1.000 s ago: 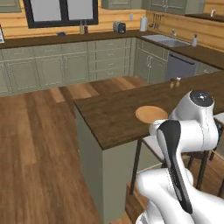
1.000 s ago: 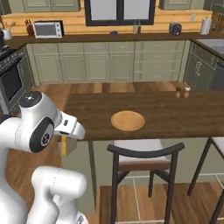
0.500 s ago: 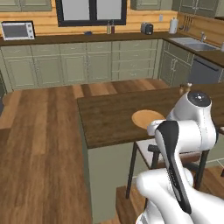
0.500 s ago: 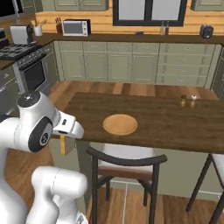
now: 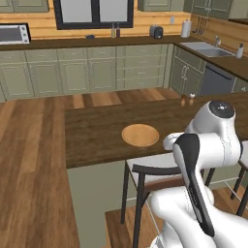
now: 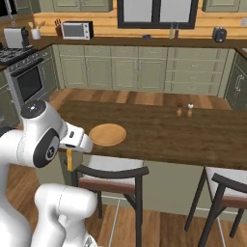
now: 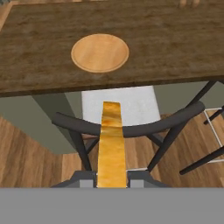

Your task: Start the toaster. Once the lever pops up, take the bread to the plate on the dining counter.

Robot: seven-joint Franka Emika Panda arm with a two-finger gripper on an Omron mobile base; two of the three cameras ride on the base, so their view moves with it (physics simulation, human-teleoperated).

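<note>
Golden bread (image 7: pixel 112 148), seen edge-on, sits between the jaws.

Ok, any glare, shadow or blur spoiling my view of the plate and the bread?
Hand view: even light, plate sharp, bread edge-on and slightly soft in the tool. Left base view: no glare on the dining counter. Right base view: far toaster small and soft.

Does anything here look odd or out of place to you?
Nothing is spilled or broken. One thing stands out: a slice of bread is pinched edge-on in the robot's gripper, hanging over a bar stool rather than lying on the plate, which sits bare on the dining counter.
</note>
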